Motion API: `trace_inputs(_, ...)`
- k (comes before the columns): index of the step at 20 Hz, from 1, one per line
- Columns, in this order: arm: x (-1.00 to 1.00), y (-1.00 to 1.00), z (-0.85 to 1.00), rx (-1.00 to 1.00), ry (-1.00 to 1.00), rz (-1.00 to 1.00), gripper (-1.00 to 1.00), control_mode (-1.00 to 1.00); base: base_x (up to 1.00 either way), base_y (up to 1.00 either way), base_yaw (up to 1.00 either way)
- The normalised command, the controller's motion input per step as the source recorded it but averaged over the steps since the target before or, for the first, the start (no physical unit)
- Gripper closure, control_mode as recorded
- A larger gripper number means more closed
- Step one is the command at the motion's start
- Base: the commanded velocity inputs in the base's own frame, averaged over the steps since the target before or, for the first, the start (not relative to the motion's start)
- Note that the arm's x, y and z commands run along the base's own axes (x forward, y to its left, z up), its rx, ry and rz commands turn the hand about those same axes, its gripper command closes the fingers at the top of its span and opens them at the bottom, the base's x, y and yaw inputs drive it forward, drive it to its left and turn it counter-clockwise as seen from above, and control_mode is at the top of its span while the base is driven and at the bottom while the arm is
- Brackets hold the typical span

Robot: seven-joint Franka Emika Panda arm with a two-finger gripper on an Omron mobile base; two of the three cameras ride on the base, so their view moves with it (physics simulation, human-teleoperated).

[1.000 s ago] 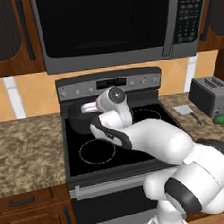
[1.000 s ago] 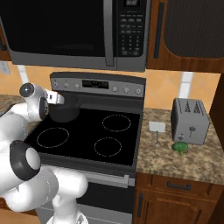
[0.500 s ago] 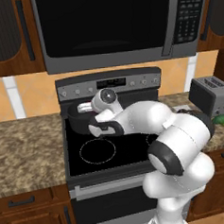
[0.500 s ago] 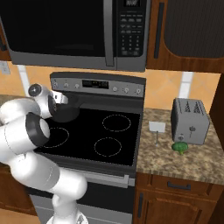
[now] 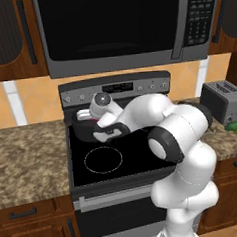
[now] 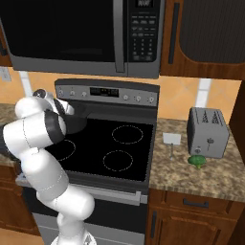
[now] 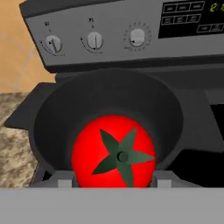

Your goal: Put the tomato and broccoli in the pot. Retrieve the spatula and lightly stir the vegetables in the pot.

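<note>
The red tomato (image 7: pixel 113 151) with its green star-shaped stalk sits between my gripper's (image 7: pixel 113 180) two fingertips (image 7: pixel 65 180), which are shut on it. It hangs just over the mouth of the dark pot (image 7: pixel 109 94) on the stove's rear left burner. From the left base the gripper (image 5: pixel 88 117) hovers over the pot (image 5: pixel 81 134). From the right base the arm hides most of the pot (image 6: pixel 77 125). The green broccoli (image 6: pixel 197 161) lies on the counter in front of the toaster, also at the right edge (image 5: pixel 235 126). The spatula is on the counter beside the toaster.
The stove's control panel with knobs (image 7: pixel 94 40) rises right behind the pot. A silver toaster (image 6: pixel 206 131) stands on the right counter, with the spatula lying beside it. A microwave (image 5: pixel 119 25) hangs above the stove.
The arm has swung left and stretched out, carrying the tomato toward the back left burner until the hand is over the pot. The broccoli has stayed put.
</note>
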Motion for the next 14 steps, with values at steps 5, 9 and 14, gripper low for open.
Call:
trace_inputs(5, 0.23, 0.01, -0.19, -0.08, 0.02, -0.07, -1.0, -1.0, 0.0, 0.0, 0.0)
trace_inputs(9, 0.02, 0.0, -0.04, -0.04, 0.0, -0.05, -1.0, -1.0, 0.0, 0.0, 0.0)
trace_inputs(14, -0.06, 0.0, 0.26, 0.0, 0.0, -0.01, -1.0, -1.0, 0.0, 0.0, 0.0)
